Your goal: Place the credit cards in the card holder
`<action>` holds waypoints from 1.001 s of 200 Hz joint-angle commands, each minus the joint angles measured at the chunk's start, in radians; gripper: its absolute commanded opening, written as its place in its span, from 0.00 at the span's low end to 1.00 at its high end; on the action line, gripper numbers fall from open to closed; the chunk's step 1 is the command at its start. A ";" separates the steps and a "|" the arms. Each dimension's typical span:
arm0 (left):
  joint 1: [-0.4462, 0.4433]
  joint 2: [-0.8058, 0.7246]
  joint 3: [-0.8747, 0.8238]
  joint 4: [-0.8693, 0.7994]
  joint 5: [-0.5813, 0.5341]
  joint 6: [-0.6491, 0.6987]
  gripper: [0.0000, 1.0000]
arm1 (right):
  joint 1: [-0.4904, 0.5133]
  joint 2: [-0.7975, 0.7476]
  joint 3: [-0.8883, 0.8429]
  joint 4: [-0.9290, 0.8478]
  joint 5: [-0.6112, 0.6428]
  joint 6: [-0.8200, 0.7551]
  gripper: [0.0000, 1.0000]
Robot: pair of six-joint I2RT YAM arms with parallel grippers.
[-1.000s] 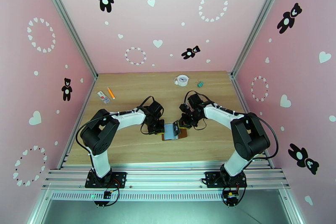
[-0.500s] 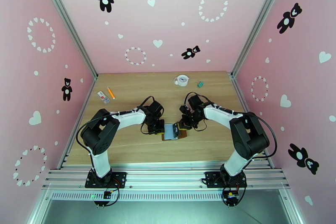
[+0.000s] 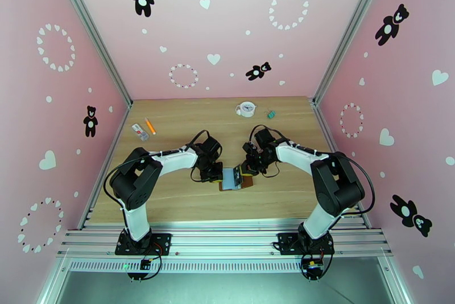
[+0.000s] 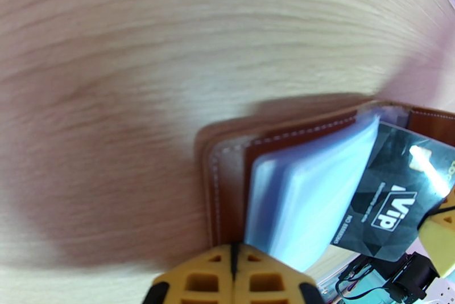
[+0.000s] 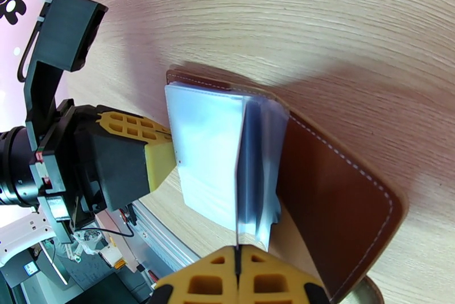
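the card holder [image 3: 234, 179] lies open on the table [image 3: 182, 200], midway between the left and right edges and somewhat nearer the near edge. its pale clear sleeves [image 5: 207, 151] fan up from the brown leather. a black credit card [image 4: 392, 185] marked vip leans tilted against the sleeves on the side toward the right edge; how far it sits inside a sleeve is hard to tell. the right gripper [image 5: 236, 257] has its jaws together and appears to pinch this card by its edge. the left gripper [image 4: 233, 254] also has its jaws together, their tip touching the holder's left side, probably steadying it. over the last second nothing has visibly shifted, so the insertion looks paused at lining the card up.
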 commanded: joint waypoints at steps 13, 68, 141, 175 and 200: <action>0.006 0.071 -0.039 -0.088 -0.082 0.021 0.00 | 0.002 -0.007 -0.024 0.031 -0.016 0.016 0.00; 0.011 0.071 -0.041 -0.087 -0.079 0.024 0.00 | 0.002 -0.016 -0.032 0.045 -0.027 0.028 0.00; 0.016 0.077 -0.039 -0.085 -0.076 0.030 0.00 | 0.002 -0.024 -0.033 0.053 -0.033 0.045 0.00; 0.018 0.076 -0.043 -0.085 -0.073 0.033 0.00 | 0.002 -0.023 -0.040 0.059 -0.033 0.048 0.00; 0.019 0.073 -0.045 -0.086 -0.076 0.035 0.00 | 0.002 -0.016 -0.059 0.074 -0.033 0.052 0.00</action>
